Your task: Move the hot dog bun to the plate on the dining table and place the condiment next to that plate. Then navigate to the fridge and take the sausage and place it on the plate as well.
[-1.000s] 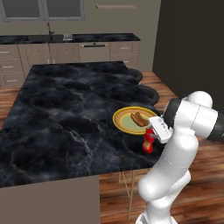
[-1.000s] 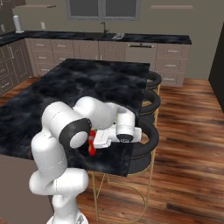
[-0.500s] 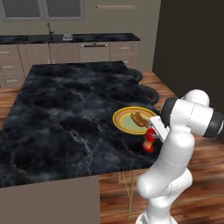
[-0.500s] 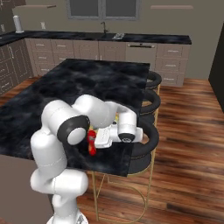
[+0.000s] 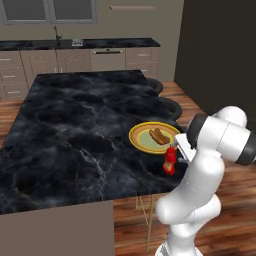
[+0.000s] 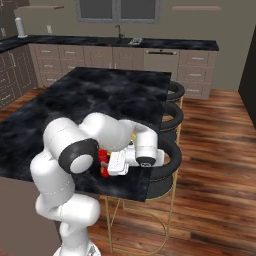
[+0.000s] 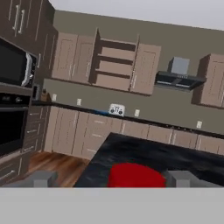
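A yellow plate (image 5: pixel 145 140) lies near the right edge of the black marble dining table (image 5: pixel 75 135), with the hot dog bun (image 5: pixel 160 135) on it. The condiment, a red bottle (image 5: pixel 170 161), stands upright on the table just in front of the plate. My gripper (image 5: pixel 176 151) is at the bottle's top, open. In the hand view its fingers (image 7: pixel 41 178) stand wide on either side of the red cap (image 7: pixel 135 176), with gaps beside it. From the right, the gripper (image 6: pixel 111 163) sits close beside the bottle (image 6: pixel 103 161). The sausage and fridge are out of view.
Round black stools (image 6: pixel 170 122) line the table's right side, one near my hand. The bottle is close to the table's front right edge (image 5: pixel 150 192). Cabinets and a sink counter (image 5: pixel 75 44) run along the back wall; a wall oven (image 7: pixel 13 109) is at the left of the hand view.
The jaws have opened off the red bottle, which stays upright next to the plate. The arm's elbow has shifted a little; the hand remains at the bottle.
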